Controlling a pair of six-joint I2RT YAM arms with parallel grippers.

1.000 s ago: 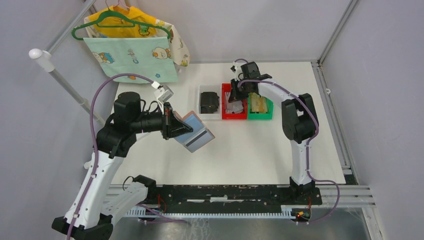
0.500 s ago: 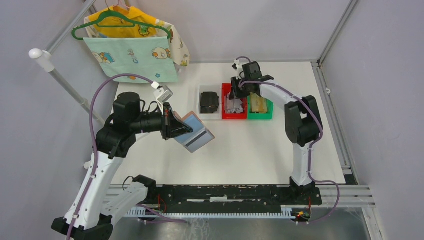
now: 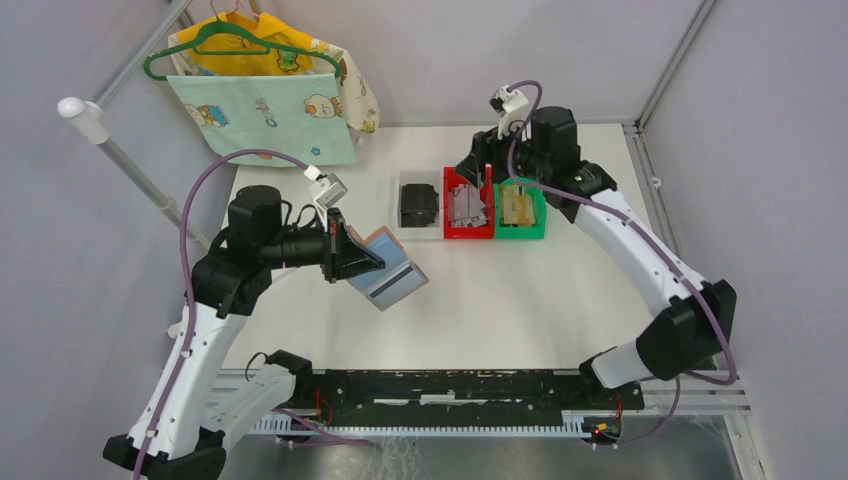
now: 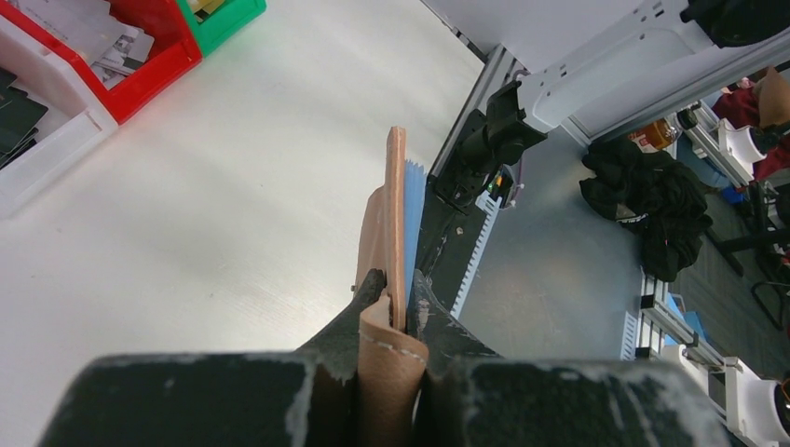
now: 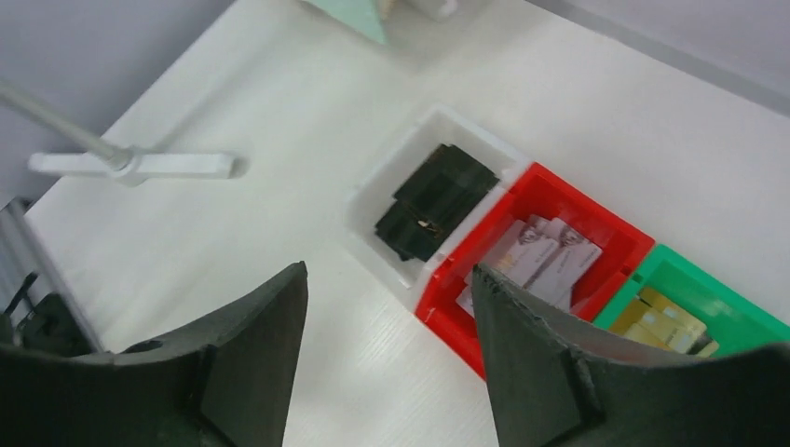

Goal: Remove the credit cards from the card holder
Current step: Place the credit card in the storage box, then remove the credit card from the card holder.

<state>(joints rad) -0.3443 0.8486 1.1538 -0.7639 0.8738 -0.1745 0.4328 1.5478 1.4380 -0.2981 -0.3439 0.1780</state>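
Card holder: the small pinkish-tan leather folding wallet (image 3: 390, 270) is open. Its shiny blue-grey inside faces up. It hangs in the air over the left part of the white table (image 3: 520, 300).
Left claw: the left gripper (image 3: 352, 258) is pinching one edge of the card holder. In the left wrist view the tan leather (image 4: 396, 233) sits right between the two black fingers (image 4: 373, 298).
Cards: thin pale flat credit cards (image 3: 466, 205) lie in a heap in the red plastic bin (image 3: 448, 205), at the far middle of the table. I cannot tell if any cards are in the sleeves.
Right claw: the right gripper (image 3: 478, 172) is spread wide and holds nothing. It is up above the red plastic bin, well apart from the card holder.
Step now: I think the right claw must go near and left, over to the open holder, to take a card.
Do it well: keep the holder steady, with its open side toward the right claw. Pinch only the card's edge, not the leather. Pull slowly, straight along the sleeve.
Watch out: the holder is held by one edge, so a hard tug may bend or swing it.
Around: a black blocky thing (image 3: 418, 205) sits in the white bin (image 3: 402, 178), just left of the red one. Golden-tan things (image 3: 518, 205) sit in the green bin (image 3: 541, 228), just right of it.
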